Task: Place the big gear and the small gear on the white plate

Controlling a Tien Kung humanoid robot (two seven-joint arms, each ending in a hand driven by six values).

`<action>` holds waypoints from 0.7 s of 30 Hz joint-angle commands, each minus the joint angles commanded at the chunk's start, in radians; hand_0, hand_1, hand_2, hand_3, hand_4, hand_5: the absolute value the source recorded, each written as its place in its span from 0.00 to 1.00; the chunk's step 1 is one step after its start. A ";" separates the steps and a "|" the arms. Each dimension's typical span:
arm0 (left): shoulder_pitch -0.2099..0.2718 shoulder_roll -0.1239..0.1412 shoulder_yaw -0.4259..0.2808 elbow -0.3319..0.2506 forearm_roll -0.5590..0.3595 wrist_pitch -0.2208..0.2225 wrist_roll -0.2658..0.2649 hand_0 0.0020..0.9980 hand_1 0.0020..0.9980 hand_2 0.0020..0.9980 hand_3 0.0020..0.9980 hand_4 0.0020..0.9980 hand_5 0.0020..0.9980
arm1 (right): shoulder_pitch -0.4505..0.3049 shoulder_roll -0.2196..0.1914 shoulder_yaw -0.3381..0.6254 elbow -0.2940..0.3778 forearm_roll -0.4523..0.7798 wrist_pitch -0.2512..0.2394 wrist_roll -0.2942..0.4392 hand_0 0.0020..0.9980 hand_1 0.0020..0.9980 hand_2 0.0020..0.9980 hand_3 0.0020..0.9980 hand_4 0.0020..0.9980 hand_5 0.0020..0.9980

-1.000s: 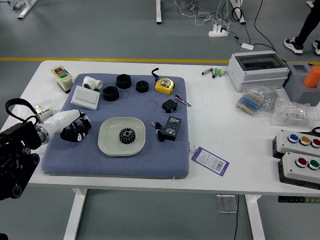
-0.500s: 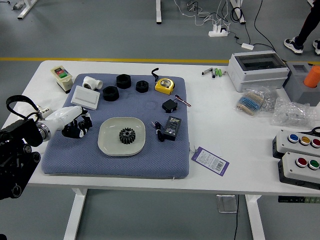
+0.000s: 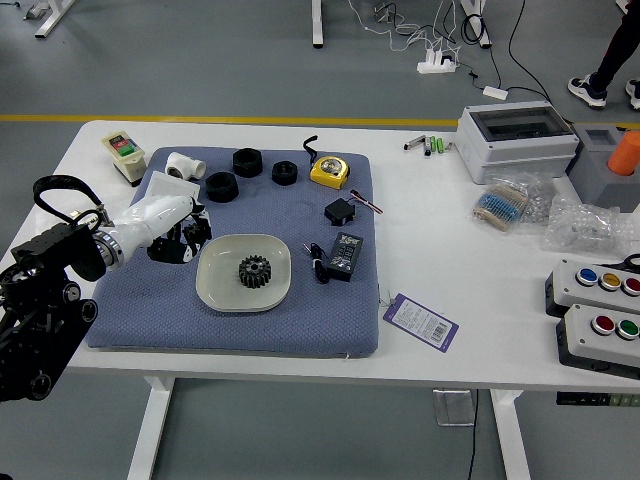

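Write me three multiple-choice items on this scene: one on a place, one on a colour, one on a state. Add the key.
1. Where does the toothed gear lie?
A) On the floor
B) On the plate
C) Inside a plastic bag

2. What colour is the tape measure?
A) Yellow
B) Red
C) Green

3. How is the pad lying?
A) Rolled up
B) Folded in half
C) Spread flat

Key:
1 B: the plate's rim shows all round it.
2 A: its casing is yellow.
3 C: it lies open across the table, with things set out on it.
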 joint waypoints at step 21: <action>0.011 0.012 0.089 -0.019 0.000 0.015 0.085 0.40 0.52 0.61 0.71 1.00 0.33 | 0.007 -0.002 0.006 -0.001 -0.002 0.001 0.001 0.70 0.71 0.74 0.56 0.79 0.64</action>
